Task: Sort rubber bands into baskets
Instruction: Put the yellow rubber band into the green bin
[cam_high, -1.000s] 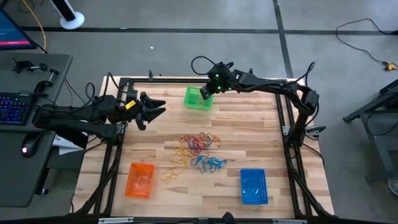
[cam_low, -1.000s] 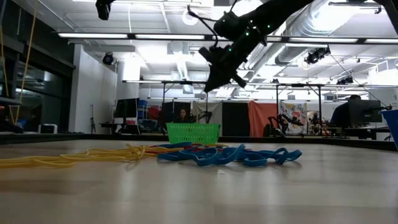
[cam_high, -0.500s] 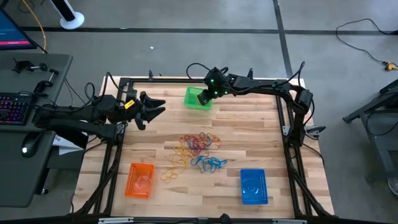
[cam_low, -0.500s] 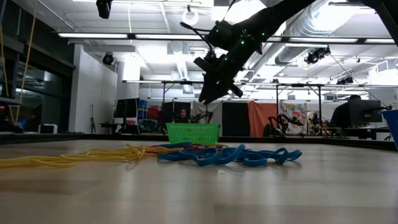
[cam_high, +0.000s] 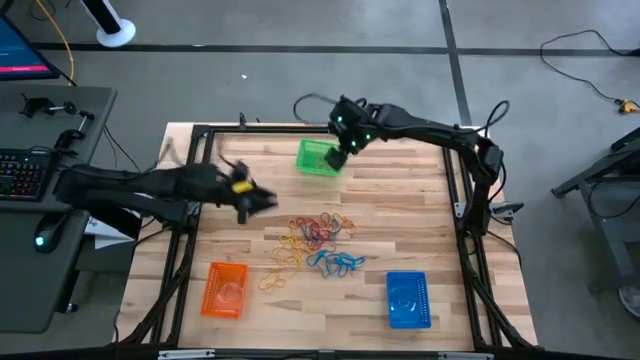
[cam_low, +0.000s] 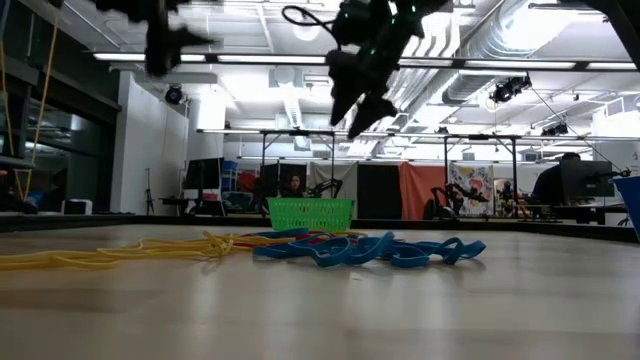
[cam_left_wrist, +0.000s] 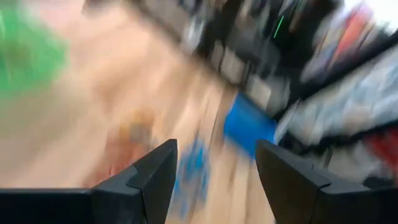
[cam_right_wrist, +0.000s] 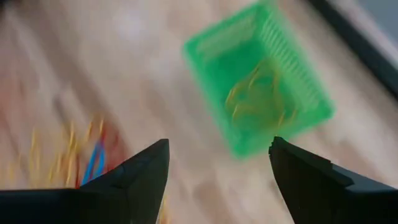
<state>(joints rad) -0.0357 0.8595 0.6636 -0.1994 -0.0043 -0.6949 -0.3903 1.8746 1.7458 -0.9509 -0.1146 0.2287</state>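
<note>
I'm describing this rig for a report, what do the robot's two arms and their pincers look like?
Both arms are dark, jointed and slender. The right pincer sits below a wrist with small green lights and a looping black cable. The left pincer has a yellow marking just behind it. The fingers are dark, flat and angular.

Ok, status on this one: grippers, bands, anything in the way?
Right gripper open above green basket, yellow bands inside. Left gripper open, empty, beside the pile. Nothing blocking.
</note>
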